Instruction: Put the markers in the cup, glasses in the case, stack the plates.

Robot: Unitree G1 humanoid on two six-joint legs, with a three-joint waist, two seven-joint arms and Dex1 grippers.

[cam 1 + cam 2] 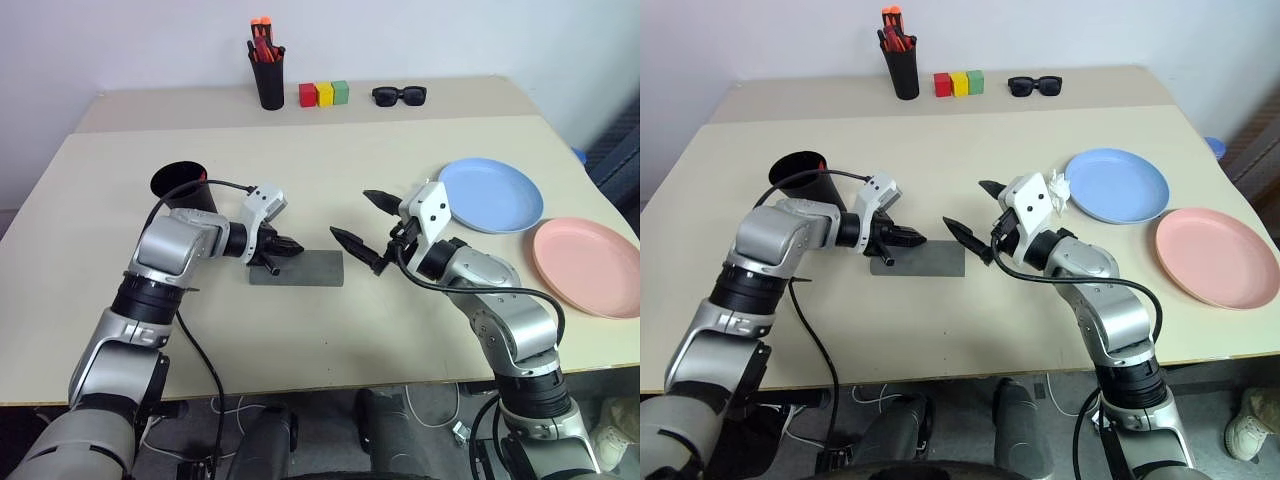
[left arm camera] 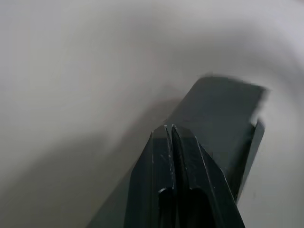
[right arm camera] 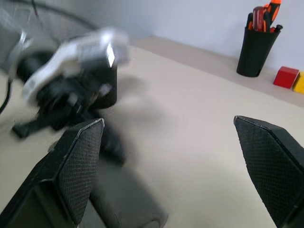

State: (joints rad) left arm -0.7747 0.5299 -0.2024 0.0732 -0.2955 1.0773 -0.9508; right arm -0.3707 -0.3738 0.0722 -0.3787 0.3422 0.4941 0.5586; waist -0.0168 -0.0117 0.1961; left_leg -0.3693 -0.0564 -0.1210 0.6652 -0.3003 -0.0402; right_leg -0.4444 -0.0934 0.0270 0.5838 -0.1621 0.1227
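Beige tabletop (image 1: 330, 340) centre-frame holds the grey case (image 1: 298, 268), the left gripper (image 1: 288, 246) pinched empty over its left end and the right gripper (image 1: 362, 222) spread wide, empty; the case step seems done, so stacking the plates (image 1: 492, 194) at right comes next.

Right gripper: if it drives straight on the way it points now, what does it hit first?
Probably the left gripper, shut above the grey case. The right gripper, open, points level at it; depth is unclear, so it may pass.

Case (image 1: 297, 268) mid-table — cup (image 1: 181, 186) left, plates (image 1: 490, 194) right
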